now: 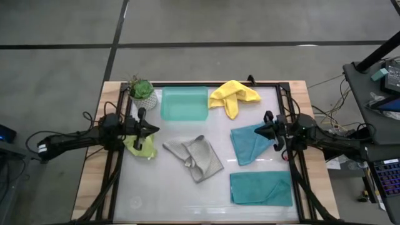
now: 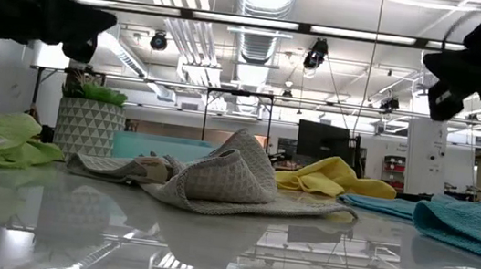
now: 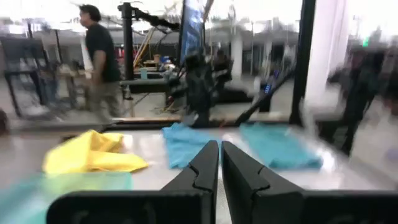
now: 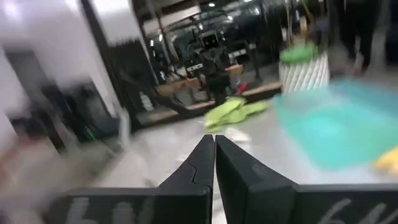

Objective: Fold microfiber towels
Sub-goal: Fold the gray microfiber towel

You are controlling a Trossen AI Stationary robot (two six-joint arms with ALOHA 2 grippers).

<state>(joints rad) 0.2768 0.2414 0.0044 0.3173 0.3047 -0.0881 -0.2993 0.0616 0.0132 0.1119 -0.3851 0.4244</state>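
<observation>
surface (image 1: 250, 187): five towels spread | teal towels (image 1: 261, 188) (image 1: 251, 143): one just beside right pincer (image 1: 261, 130), one nearer the front edge | grey towel (image 1: 195, 158): crumpled between both pincers | yellow towel (image 1: 232, 95): beyond right pincer | lime towel (image 1: 141, 147): under left pincer (image 1: 153, 130) | both pincers: closed, nothing held, raised
</observation>
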